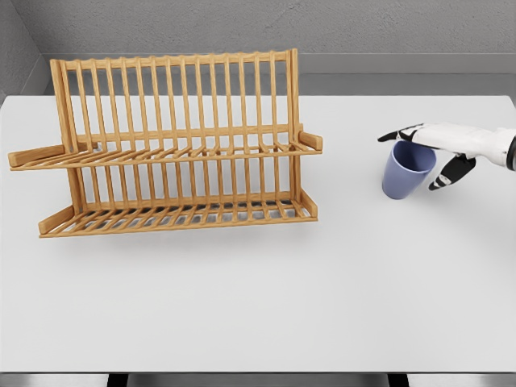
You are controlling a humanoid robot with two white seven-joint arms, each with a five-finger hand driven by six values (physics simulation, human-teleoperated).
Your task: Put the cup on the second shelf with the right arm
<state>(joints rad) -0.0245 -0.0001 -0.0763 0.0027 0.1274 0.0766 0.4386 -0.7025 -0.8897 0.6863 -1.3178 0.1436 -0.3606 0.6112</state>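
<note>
A: Standing at the table [242, 306], I see the right hand [439, 153] reaching in from the right edge. It sits at the rim of the cup [407, 171]. The fingers [401, 135] are spread over the mouth, with the thumb down the near right side. I cannot tell whether the grip has closed on the cup.

B: Location of the cup?

A: Upright on the table, well to the right of the rack [173, 145]. It is not on either shelf.

B: Failure modes from here?

A: Four, in my judgement.
1. A rim grip from above is shallow. The cup may slip or swing when lifted.
2. The route to the upper shelf [169, 153] runs leftward past the shelf's right end post. A low carry would strike the post and shift the rack.
3. The shelf is slatted and appears to slope. A cup released off level may tip between slats or slide forward.
4. The upright bars behind the shelf leave little depth. Fingers over the mouth could catch them on release.

B: Item count?

A: One cup, blue. One wooden rack with two shelves, both bare. One table. One hand in view; the left arm does not show.
</note>
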